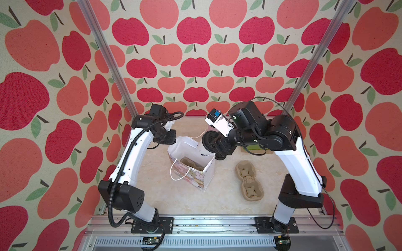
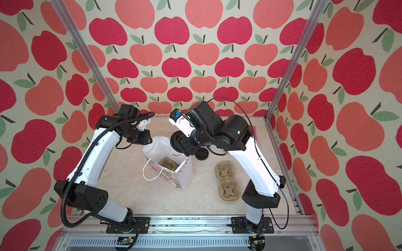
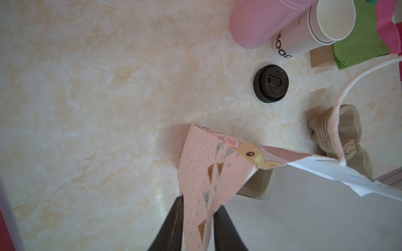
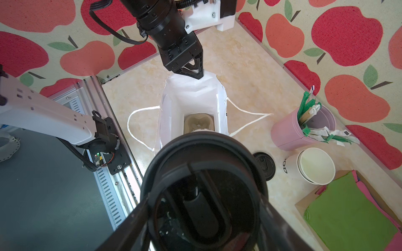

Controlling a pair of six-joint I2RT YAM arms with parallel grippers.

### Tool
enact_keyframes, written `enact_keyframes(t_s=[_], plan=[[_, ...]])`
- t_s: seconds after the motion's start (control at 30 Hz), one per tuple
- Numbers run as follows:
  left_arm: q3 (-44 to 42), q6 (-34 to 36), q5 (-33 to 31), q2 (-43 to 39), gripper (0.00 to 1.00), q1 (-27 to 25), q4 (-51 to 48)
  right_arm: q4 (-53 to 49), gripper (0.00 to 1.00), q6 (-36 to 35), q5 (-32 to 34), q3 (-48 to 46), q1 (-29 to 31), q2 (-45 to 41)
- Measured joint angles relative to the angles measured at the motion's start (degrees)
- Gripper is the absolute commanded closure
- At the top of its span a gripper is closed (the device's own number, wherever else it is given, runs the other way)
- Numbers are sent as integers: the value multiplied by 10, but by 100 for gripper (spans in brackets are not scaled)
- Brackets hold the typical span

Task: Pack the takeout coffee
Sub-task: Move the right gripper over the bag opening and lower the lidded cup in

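Note:
The takeout coffee (image 1: 203, 150) is a white cup with a black sip lid (image 4: 202, 189). It hangs tilted over the mouth of the paper gift bag (image 1: 195, 176), with my right gripper (image 1: 212, 143) shut on it just under the lid. A tan pulp carrier (image 4: 199, 123) lies at the bottom of the bag. My left gripper (image 3: 199, 206) is at the bag's left rim. Its jaws stand a little apart, with the pink patterned wall (image 3: 202, 163) between them. In both top views the cup body (image 2: 176, 152) is partly hidden by the right wrist.
A second pulp carrier (image 1: 249, 182) lies on the table right of the bag. A loose black lid (image 4: 264, 166), stacked open white cups (image 4: 316, 166), a pink stirrer holder (image 4: 302, 128) and green and pink napkins (image 4: 348, 213) sit at the back right.

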Motion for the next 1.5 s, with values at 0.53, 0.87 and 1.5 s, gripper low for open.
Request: enact_keyframes(t_s=[0.53, 0.87, 1.5], plan=[[-1, 9, 1, -19, 94, 0, 15, 0, 45, 0, -17, 3, 7, 95], [-8, 9, 1, -19, 99, 0, 26, -3, 47, 0, -16, 3, 10, 146], [-17, 13, 2, -24, 100, 0, 38, -16, 49, 0, -14, -31, 11, 189]])
